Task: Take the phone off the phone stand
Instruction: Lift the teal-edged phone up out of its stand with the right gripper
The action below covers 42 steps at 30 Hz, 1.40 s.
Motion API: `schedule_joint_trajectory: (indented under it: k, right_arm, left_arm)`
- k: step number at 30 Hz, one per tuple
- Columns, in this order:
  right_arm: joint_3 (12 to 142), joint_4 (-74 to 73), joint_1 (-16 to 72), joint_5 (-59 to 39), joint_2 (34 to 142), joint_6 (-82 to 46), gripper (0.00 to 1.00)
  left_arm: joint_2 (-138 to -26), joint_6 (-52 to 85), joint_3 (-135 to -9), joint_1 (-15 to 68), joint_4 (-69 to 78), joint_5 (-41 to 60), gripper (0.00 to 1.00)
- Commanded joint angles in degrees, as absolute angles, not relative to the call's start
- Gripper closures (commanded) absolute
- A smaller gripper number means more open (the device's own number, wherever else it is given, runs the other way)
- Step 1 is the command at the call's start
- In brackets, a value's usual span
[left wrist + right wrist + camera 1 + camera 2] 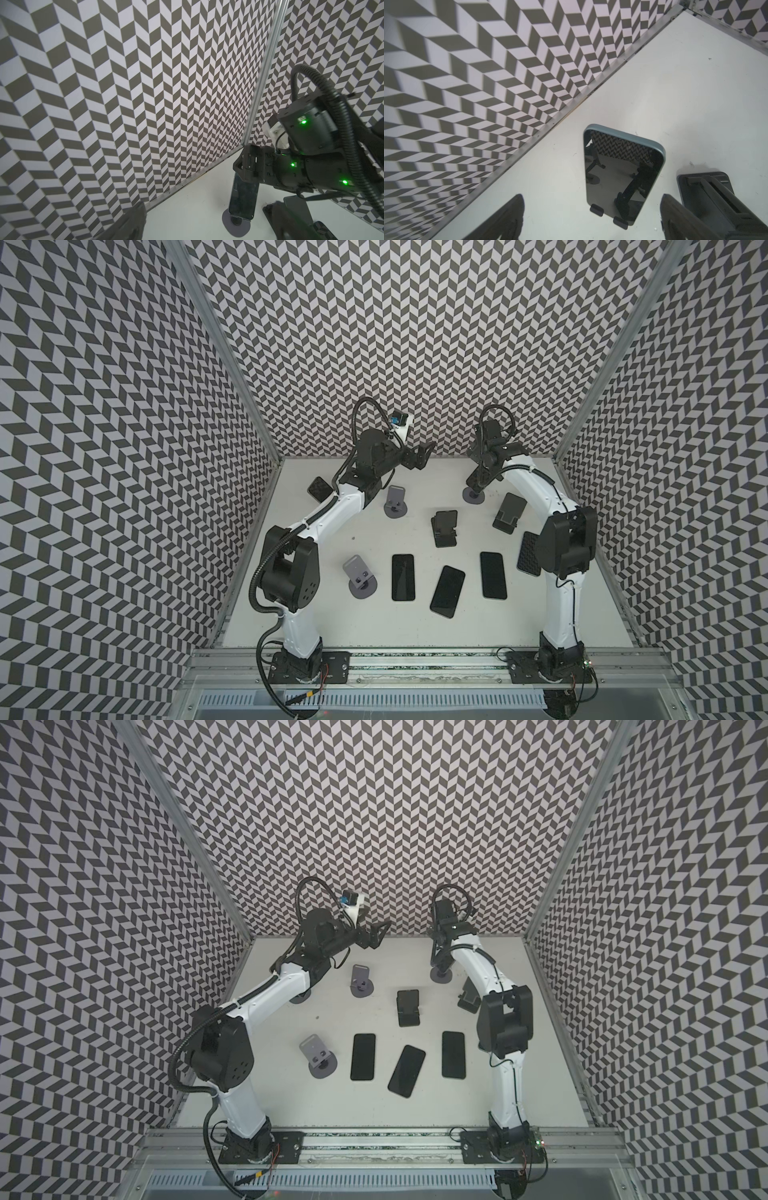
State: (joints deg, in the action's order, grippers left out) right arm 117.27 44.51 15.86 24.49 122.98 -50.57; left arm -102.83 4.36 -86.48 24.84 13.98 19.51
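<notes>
Blue-edged black phone (623,166) sits in grey round-based stand (473,497), counter's (374,626) far edge | right tool (591,197) spread over it, not gripping | left tool (423,454) spread, aloft | pending: grip, lift

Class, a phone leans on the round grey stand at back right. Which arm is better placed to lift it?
Right, probably: the right gripper hangs open just above the phone on its stand. The left gripper is raised, farther away.
</notes>
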Motion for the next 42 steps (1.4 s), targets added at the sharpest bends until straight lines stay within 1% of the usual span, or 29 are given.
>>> schedule_joint_trajectory:
  k: [1,6,10,19,23,31,42]
  right_arm:
    - [120.78,49.86,16.42,28.44,125.24,-54.48,0.00]
    - [120.99,49.69,17.79,30.37,126.48,-55.19,0.00]
    - [120.99,49.53,19.32,34.50,127.21,-55.03,0.00]
    - [122.20,49.76,19.44,37.83,128.98,-54.41,0.00]
    - [122.54,49.47,19.47,37.92,129.62,-54.10,0.00]
    - [123.46,49.28,19.42,38.56,131.19,-54.10,0.00]
    - [125.07,49.17,19.08,39.44,133.07,-54.73,0.00]
  left_arm:
    - [-98.98,3.17,-82.98,23.69,12.06,18.12,0.05]
    - [-96.28,2.99,-79.17,22.50,12.37,17.83,0.05]
    - [-95.36,2.99,-77.95,22.04,12.73,17.88,0.05]
    - [-93.88,3.09,-75.53,21.97,12.98,18.30,0.05]
    - [-93.19,1.65,-74.37,21.95,13.10,21.16,0.04]
    - [-91.57,-0.54,-72.32,21.98,12.63,30.24,0.03]
    - [-91.24,0.16,-71.36,22.07,13.17,31.54,0.04]
